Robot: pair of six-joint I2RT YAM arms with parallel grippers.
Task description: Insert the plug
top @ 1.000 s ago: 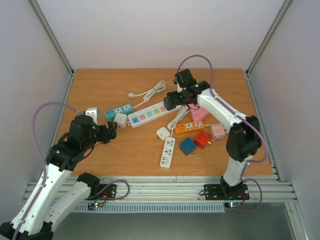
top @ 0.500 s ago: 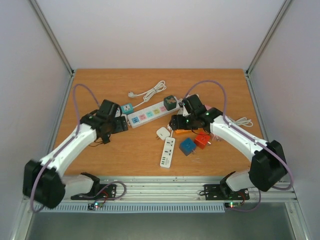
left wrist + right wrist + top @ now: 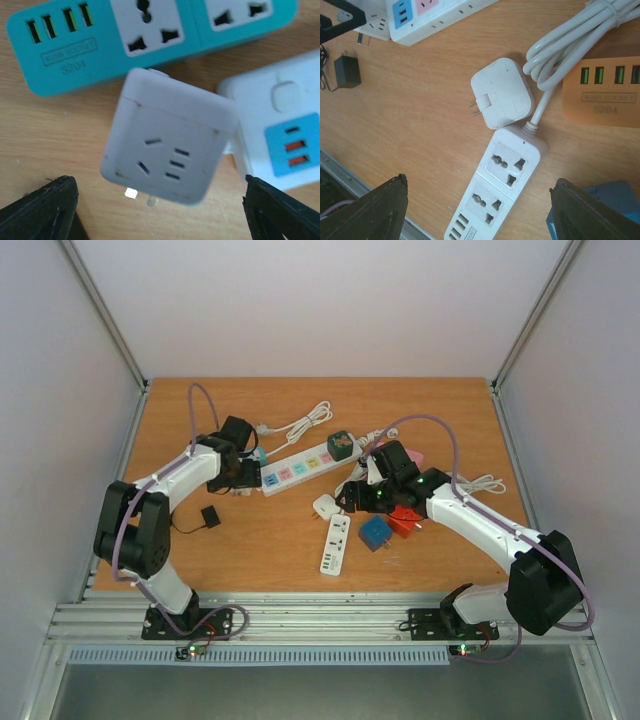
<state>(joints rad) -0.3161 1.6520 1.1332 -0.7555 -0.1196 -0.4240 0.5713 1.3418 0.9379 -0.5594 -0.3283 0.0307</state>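
Observation:
A white cube adapter (image 3: 167, 145) lies on the table with its prongs toward me, between the teal power strip (image 3: 150, 40) and the end of the long white strip (image 3: 280, 135). My left gripper (image 3: 160, 210) is open and empty just above and near it; the top view shows the gripper (image 3: 240, 478) there. My right gripper (image 3: 480, 210) is open and empty above a small white power strip (image 3: 495, 190) and a white flat plug adapter (image 3: 502, 92); the top view shows it (image 3: 357, 496) too. A dark green plug (image 3: 341, 445) sits in the long strip (image 3: 295, 468).
An orange strip (image 3: 605, 90), a blue cube (image 3: 376, 532) and a red cube (image 3: 405, 523) lie right of the small strip. A black adapter (image 3: 210, 516) lies front left. White coiled cable (image 3: 300, 423) lies at the back. The table's metal rail (image 3: 320, 615) runs along the front.
My left arm came down over the white cube adapter. My right gripper left the dark green plug in the long strip and drew back over the small strip.

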